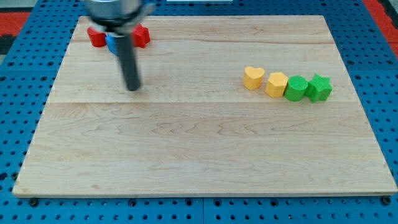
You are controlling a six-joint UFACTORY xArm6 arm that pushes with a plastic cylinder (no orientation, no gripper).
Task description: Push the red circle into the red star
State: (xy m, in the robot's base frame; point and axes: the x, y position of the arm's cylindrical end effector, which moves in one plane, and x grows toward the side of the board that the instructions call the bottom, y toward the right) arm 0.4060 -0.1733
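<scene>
Tip (pixel 133 88) of dark rod down on bare wooden board (pixel 186 149), touching no block; a plain rod, so nothing to clench or release. At twelve o'clock, near, partly hidden behind rod: red block (pixel 95 37), blue block (pixel 112 43), red block (pixel 142 35), shapes unclear. At three o'clock, well apart, in a touching row: yellow heart (pixel 253 78), yellow block (pixel 277 83), green block (pixel 296 88), green star (pixel 319 87).

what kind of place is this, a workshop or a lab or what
Probably a robotics lab bench: a light wooden board lies on a blue perforated base, small coloured blocks like the yellow heart sit on it, and a dark rod's tip rests on the board.
</scene>
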